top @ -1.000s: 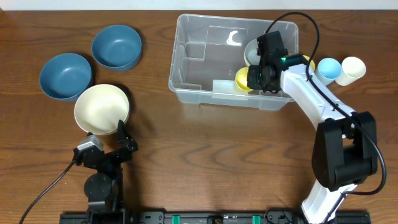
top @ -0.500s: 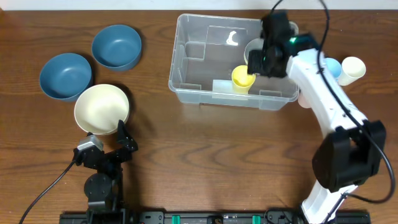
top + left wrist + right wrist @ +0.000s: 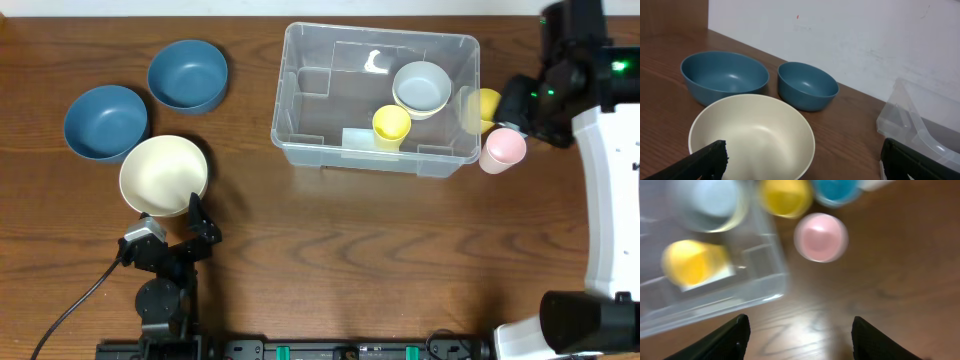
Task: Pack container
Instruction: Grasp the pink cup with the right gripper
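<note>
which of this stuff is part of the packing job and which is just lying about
Job: container; yellow cup and pale bowl inside it; pink cup and second yellow cup beside it.
Lying about for now: left blue bowl, right blue bowl, cream bowl.

In the right half of the container [image 3: 320, 120] are a small bowl [image 3: 421, 87] and, before it to the left, an inner cup [image 3: 391, 126]. Just outside its right wall stand a rear cup [image 3: 490, 102] and a front cup [image 3: 502, 148]. Well left of it lie a far bowl [image 3: 187, 75], a left bowl [image 3: 105, 122] and, before both, a near bowl [image 3: 164, 176].
</note>
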`<state>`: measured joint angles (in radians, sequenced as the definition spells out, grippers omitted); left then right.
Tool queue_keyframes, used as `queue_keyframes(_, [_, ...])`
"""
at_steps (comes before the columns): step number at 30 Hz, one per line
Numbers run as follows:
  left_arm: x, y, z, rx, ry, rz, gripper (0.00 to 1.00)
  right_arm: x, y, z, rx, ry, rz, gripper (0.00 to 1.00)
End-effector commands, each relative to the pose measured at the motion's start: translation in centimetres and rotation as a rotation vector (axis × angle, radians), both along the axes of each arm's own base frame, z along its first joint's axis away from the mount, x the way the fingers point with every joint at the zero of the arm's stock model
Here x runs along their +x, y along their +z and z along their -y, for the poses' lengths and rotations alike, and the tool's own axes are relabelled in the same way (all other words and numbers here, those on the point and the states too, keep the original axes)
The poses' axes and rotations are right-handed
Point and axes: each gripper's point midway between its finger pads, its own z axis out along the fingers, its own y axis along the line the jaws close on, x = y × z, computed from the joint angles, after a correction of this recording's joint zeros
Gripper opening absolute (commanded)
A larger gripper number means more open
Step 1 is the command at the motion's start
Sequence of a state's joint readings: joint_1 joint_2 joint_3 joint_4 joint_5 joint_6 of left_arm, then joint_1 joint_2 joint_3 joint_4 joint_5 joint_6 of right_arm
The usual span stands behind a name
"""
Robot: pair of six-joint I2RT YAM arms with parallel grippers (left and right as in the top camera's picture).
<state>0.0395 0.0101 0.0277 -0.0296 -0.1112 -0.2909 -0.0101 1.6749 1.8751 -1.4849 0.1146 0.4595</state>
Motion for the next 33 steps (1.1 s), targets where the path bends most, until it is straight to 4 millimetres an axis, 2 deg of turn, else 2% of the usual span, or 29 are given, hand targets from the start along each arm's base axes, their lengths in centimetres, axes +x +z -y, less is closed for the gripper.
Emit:
queue_keyframes(1, [-0.1, -1.8, -0.3, 0.008, 0.016, -0.052, 0.98, -1.2, -3.5, 3.1, -0.024, -0.108, -0.103, 0.66])
queue_keyframes(5, [-0.1, -1.8, -0.3, 0.008, 0.016, -0.052, 0.98, -1.9, -8.4, 5.4, 0.012, -0.187, -0.155, 0.64])
queue_keyframes(9, [-0.1, -1.8, -0.3, 0.008, 0.016, -0.052, 0.98, -1.3, -12.2, 5.9, 0.085, -0.177, -0.127, 0.61])
queue_keyframes(18, [-0.1, -1.8, -0.3, 0.008, 0.016, -0.052, 0.98, 1.3, -16.3, 5.7, 0.078, -0.114, -0.017, 0.59])
queue_keyframes(22, [-0.1, -1.8, -0.3, 0.008, 0.016, -0.052, 0.98, 1.5, -18.5, 5.6, 0.076, -0.11, -0.005, 0.55])
queue_keyframes(23, [-0.1, -1.8, -0.3, 0.008, 0.016, -0.052, 0.98, 1.5, -19.0, 5.6, 0.077, -0.111, -0.011, 0.51])
queue_keyframes(28, [-0.1, -1.8, -0.3, 0.008, 0.016, -0.052, 0.98, 1.1, -19.8, 5.7, 0.073, -0.119, -0.036, 0.08])
queue_keyframes(29, [-0.1, -1.8, -0.3, 0.008, 0.016, -0.052, 0.98, 0.9, -19.7, 5.8, 0.068, -0.13, -0.038, 0.02])
queue_keyframes(33, [-0.1, -1.8, -0.3, 0.008, 0.016, -0.052, 0.98, 0.1, -19.1, 6.0, 0.068, -0.154, -0.058, 0.01])
